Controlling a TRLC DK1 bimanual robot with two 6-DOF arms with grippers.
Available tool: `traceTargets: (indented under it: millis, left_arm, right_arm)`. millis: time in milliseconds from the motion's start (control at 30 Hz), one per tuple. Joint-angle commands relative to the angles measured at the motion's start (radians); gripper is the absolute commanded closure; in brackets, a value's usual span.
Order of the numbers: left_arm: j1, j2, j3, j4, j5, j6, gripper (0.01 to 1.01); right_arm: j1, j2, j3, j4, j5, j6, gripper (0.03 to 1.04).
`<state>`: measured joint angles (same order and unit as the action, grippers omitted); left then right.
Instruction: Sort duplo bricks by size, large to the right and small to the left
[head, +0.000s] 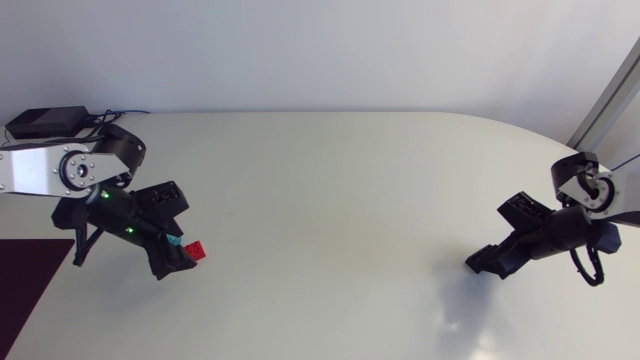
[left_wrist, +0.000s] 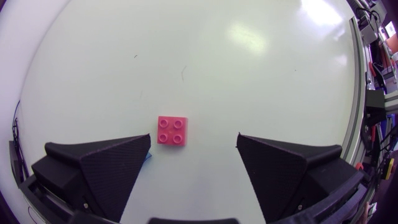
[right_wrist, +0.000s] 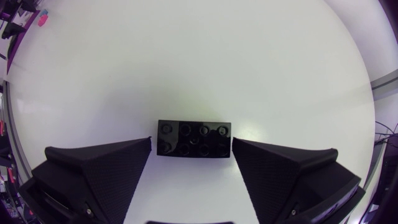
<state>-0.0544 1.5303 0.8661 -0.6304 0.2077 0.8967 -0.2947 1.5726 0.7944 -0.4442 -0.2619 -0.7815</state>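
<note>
Right hand (right_wrist: 192, 140) spread wide, black brick (right_wrist: 194, 138) crosswise in its gap, left hand (left_wrist: 194, 135) spread, pink brick (left_wrist: 171, 130) ahead

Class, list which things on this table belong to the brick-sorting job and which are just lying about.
Job:
- red 2x2 brick
- black 2x4 brick, between the fingers of the right claw
- blue piece, mostly hidden by the left claw

Lying about:
- black box with cables, at the far left corner of the table
</note>
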Motion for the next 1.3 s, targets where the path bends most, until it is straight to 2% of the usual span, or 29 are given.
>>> traceTargets:
  millis: [0, 233, 367, 467, 667, 767, 800, 900, 1067, 1100, 1167, 1200, 1267]
  left_arm:
    - [-0.019, 0.071, 0.017, 0.024, 0.018, -0.025, 0.067]
    - [-0.032, 0.246, 0.114, 0.089, 0.01, -0.048, 0.075]
    - [-0.03, 0.292, 0.142, 0.1, -0.011, -0.045, 0.121]
    - [-0.022, 0.307, 0.142, 0.104, -0.022, -0.038, 0.192]
    - [0.03, 0.3, 0.106, 0.103, -0.034, 0.004, 0.457]
    - [0.068, 0.292, 0.099, 0.103, -0.034, 0.025, 0.662]
    - [0.08, 0.291, 0.097, 0.103, -0.034, 0.033, 0.7]
    - [0.103, 0.28, 0.088, 0.1, -0.034, 0.053, 0.71]
    - [0.116, 0.269, 0.09, 0.1, -0.034, 0.059, 0.705]
    - [0.111, 0.268, 0.09, 0.1, -0.034, 0.059, 0.659]
    - [0.107, 0.261, 0.088, 0.101, -0.037, 0.057, 0.339]
    - [0.107, 0.254, 0.088, 0.103, -0.037, 0.057, 0.233]
    - [0.105, 0.24, 0.09, 0.103, -0.037, 0.056, 0.12]
  right_arm:
    - [0.005, -0.077, -0.011, -0.033, -0.02, 0.005, 0.06]
    - [0.006, -0.21, 0.009, -0.126, -0.071, 0.008, 0.06]
    - [0.005, -0.264, 0.006, -0.16, -0.088, 0.005, 0.06]
    - [0.005, -0.281, 0.0, -0.165, -0.089, 0.005, 0.06]
    - [0.012, -0.283, 0.002, -0.171, -0.091, 0.008, 0.06]
    - [0.02, -0.284, 0.0, -0.171, -0.091, 0.014, 0.06]
    - [0.025, -0.286, -0.001, -0.172, -0.091, 0.016, 0.06]
    - [0.031, -0.292, -0.004, -0.172, -0.091, 0.021, 0.06]
    - [0.043, -0.304, -0.018, -0.176, -0.091, 0.021, 0.06]
    - [0.045, -0.307, -0.02, -0.177, -0.091, 0.021, 0.06]
    - [0.046, -0.312, -0.02, -0.183, -0.091, 0.021, 0.06]
    - [0.046, -0.316, -0.02, -0.186, -0.091, 0.021, 0.06]
    - [0.045, -0.324, -0.02, -0.188, -0.091, 0.019, 0.06]
